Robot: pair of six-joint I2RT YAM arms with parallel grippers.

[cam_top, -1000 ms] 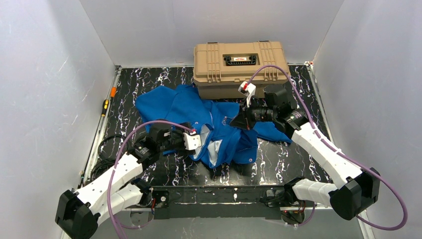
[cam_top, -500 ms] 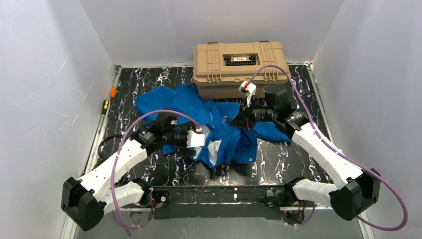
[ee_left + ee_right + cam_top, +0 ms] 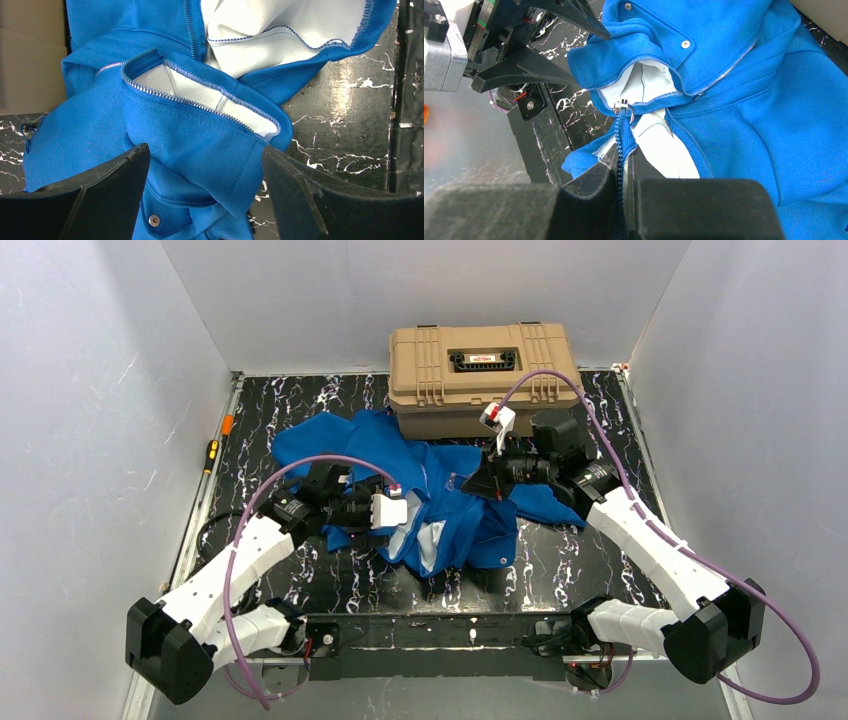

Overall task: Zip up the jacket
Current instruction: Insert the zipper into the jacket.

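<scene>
The royal-blue jacket (image 3: 455, 515) lies crumpled on the black marbled table (image 3: 300, 405), its pale lining showing at the open front. My right gripper (image 3: 624, 146) is shut on the blue zipper strip just below the metal slider (image 3: 622, 106); in the top view it (image 3: 467, 483) sits over the jacket's middle. My left gripper (image 3: 205, 148) is open, its jaws standing wide on either side of a folded front edge with light zipper teeth (image 3: 200, 102) and a snap (image 3: 154, 219). It also shows in the top view (image 3: 405, 518) and the right wrist view (image 3: 589, 57).
A tan hard case (image 3: 480, 375) stands at the back, touching the jacket's far edge. A screwdriver (image 3: 211, 455) and an orange item (image 3: 228, 424) lie along the left rail. Black cables (image 3: 215, 532) lie at the left. White walls enclose three sides.
My left arm has swung up and to the right, carrying its open gripper onto the jacket's near-left front edge. The right arm and jacket have stayed put.
</scene>
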